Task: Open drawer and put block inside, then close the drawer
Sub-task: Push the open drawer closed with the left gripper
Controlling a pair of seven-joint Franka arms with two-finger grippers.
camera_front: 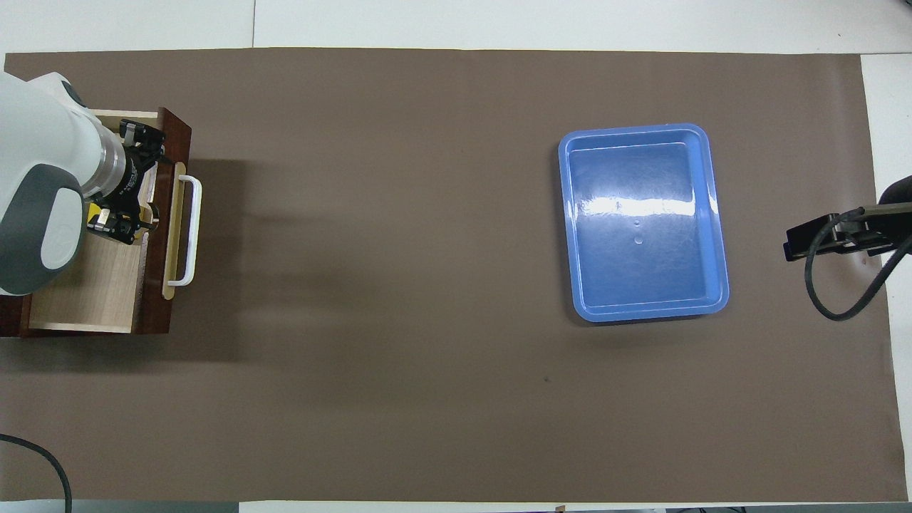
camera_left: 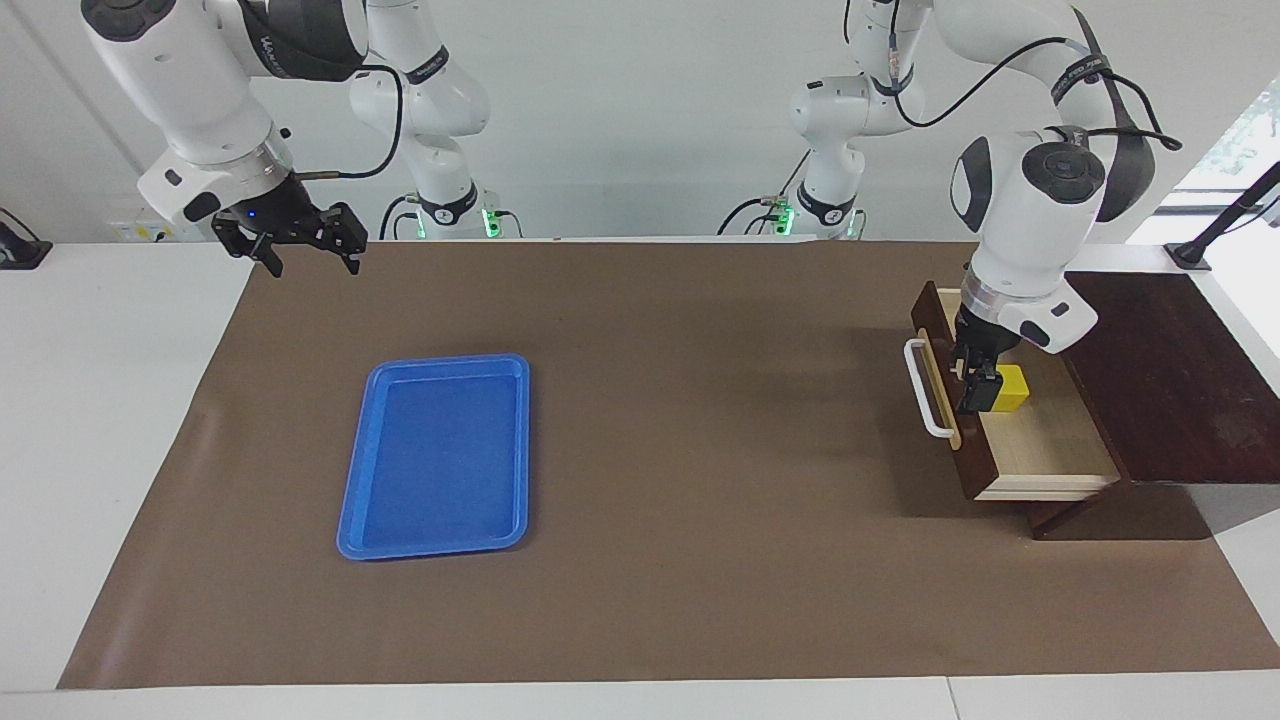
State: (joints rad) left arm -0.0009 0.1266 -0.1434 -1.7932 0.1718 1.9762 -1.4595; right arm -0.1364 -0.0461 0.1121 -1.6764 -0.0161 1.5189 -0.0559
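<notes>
**Yellow cube sits in the open drawer, left gripper over it**

You have the dark brown wooden drawer (camera_left: 1040,440) pulled out of its slanted box at the left arm's end of the table. Its front is a dark panel with a tan strip and a white bar handle (camera_left: 925,390); its inside is pale, matt wood grain with square walls. The small bright yellow cube (camera_left: 1008,388) rests on that pale floor, in the part of the drawer nearer to the robots.

Your left gripper (camera_left: 978,392) hangs over the drawer just beside the cube, between it and the drawer front. Its fingers are spread, but I cannot tell whether they touch the cube.

Your right gripper (camera_left: 305,240) waits in the air over the mat's edge at the right arm's end, fingers spread apart and holding nothing.

The flat blue plastic tray (camera_left: 372,500), glossy with rounded corners, lies on the brown paper-like mat (camera_left: 680,560).

The facing view shows part of the cube's face; in the overhead view the arm's white shell covers all but a yellow sliver (camera_front: 93,209). Only the overhead view shows the glare on the tray floor.
</notes>
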